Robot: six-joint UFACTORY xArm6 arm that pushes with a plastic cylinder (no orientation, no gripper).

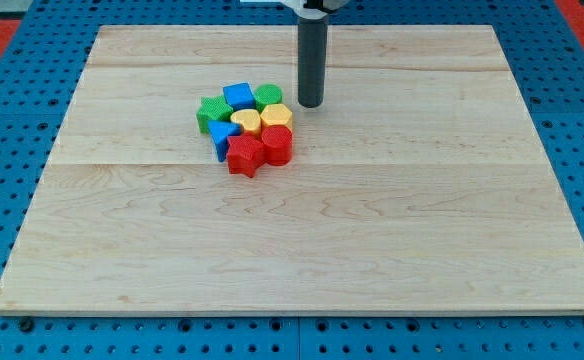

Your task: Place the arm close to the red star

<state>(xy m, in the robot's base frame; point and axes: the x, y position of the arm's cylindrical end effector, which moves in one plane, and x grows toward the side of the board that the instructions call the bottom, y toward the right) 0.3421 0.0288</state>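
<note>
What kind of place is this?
Probably a robotics lab bench: a wooden board on a blue pegboard, toy blocks like a red star, and my tip just above-right of them.

I'm seeing a pale wooden board (372,230), matt, its grain showing in long planks. Around the board, a blue perforated base (12,120) is looking smooth. The red star (243,155) is looking like ridged plastic; my rod (312,60) is showing dark and matt.

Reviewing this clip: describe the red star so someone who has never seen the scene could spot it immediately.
On the wooden board, a tight cluster of coloured blocks sits left of centre, just below-left of my tip. The red star is at the cluster's bottom edge. Its pointed outline distinguishes it from the rounder red block touching its right side.
</note>
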